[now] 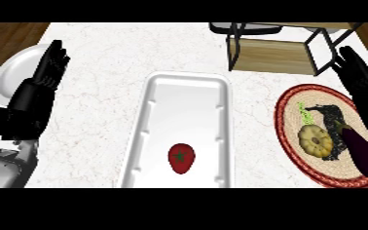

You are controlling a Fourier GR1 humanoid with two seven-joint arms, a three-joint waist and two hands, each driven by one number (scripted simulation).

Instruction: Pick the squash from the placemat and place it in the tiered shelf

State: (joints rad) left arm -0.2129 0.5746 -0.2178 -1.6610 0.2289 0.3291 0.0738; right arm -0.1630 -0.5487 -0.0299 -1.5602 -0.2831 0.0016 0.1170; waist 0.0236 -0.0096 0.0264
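Marble counter bears one squash, one placemat, one shelf

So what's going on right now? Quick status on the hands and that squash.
Left hand open, resting at counter's left. Right hand down on the placemat, fingers away from the squash; grip unclear. Tiered shelf behind, white tray between.

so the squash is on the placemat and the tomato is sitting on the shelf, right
Not quite. The squash does lie on the placemat, but the tomato is in the white tray in the middle of the counter, not on the shelf. The head view shows it.
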